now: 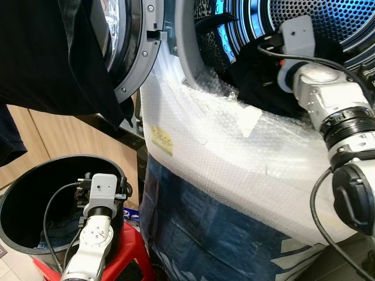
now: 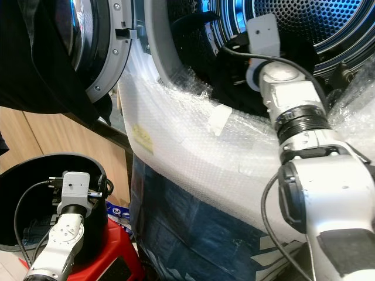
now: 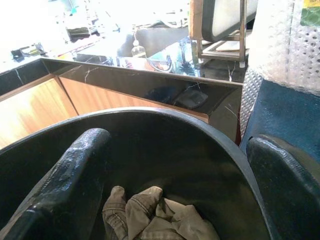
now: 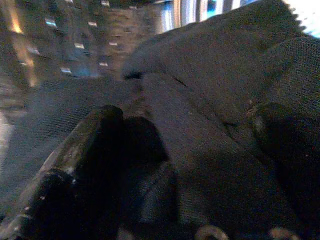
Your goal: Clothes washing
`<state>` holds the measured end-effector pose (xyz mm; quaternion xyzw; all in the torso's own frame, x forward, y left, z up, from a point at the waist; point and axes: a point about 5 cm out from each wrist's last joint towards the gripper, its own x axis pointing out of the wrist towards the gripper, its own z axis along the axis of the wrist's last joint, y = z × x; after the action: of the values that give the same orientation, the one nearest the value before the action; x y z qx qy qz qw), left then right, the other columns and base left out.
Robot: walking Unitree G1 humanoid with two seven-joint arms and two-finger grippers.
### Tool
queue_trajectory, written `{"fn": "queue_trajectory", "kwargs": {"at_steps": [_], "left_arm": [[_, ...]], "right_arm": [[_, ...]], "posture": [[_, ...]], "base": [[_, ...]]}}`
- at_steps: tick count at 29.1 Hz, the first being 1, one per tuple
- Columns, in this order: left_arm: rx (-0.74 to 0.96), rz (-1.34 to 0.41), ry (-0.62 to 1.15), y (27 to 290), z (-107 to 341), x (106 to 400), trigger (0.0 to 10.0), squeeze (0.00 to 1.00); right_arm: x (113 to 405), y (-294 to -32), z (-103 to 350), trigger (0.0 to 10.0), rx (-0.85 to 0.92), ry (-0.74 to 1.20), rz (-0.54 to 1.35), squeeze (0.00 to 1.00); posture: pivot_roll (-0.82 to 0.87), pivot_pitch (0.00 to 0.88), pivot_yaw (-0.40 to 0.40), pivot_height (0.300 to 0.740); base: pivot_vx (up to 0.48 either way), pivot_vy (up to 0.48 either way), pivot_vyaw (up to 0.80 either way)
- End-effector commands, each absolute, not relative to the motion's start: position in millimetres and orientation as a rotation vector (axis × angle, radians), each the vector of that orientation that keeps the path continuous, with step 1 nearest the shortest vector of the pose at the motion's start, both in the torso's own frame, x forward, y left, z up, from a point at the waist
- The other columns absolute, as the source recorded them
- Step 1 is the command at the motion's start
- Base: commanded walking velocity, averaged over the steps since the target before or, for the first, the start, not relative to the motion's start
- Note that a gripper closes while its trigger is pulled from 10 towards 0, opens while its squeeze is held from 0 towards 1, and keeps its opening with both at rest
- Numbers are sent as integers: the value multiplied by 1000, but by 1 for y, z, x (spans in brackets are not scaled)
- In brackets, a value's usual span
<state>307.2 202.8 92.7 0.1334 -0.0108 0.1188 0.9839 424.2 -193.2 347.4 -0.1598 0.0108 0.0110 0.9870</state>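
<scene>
Inside the washer drum (image 1: 328, 29), the right gripper (image 4: 185, 165) has its jaws spread around a dark garment (image 4: 225, 100) (soft, limp, light); pinch a bunched fold. Left gripper (image 3: 175, 200), released, hovers over the bucket (image 1: 35, 193).

Right gripper's fingers (image 4: 95, 165) sink into dark garment (image 4: 215, 125) (blurred); grasp unclear.

text: none legible | yellow label (image 1: 162, 141) on bubble wrap (image 1: 234, 158); print too small to read

Right arm (image 2: 293, 111) reaches into the washer drum (image 2: 304, 23) over bubble wrap (image 2: 193, 158).
</scene>
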Motion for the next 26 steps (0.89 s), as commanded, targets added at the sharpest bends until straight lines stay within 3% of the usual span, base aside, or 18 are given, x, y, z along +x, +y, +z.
{"fn": "queue_trajectory", "kwargs": {"at_steps": [1, 5, 12, 20, 26], "left_arm": [[288, 230, -42, 200, 97, 309, 10000, 0], [287, 223, -38, 198, 95, 308, 10000, 0], [280, 220, -47, 194, 96, 309, 10000, 0], [279, 217, -45, 194, 96, 308, 10000, 0], [274, 206, -52, 191, 98, 309, 10000, 0]], "right_arm": [[422, -212, 349, 10000, -362, 30, -55, 0], [418, -236, 344, 10000, -381, 28, -184, 0], [413, -252, 350, 10000, -324, -65, -311, 0], [422, -209, 349, 10000, -124, -131, 15, 0], [420, -199, 360, 10000, -170, -186, 82, 0]], "posture": [[78, 0, -124, 740], [77, 0, -124, 740], [96, 0, -131, 740], [93, 0, -121, 740], [90, 0, -125, 740]], "base": [[0, 0, 0], [0, 0, 0], [0, 0, 0], [0, 0, 0], [0, 0, 0]]}}
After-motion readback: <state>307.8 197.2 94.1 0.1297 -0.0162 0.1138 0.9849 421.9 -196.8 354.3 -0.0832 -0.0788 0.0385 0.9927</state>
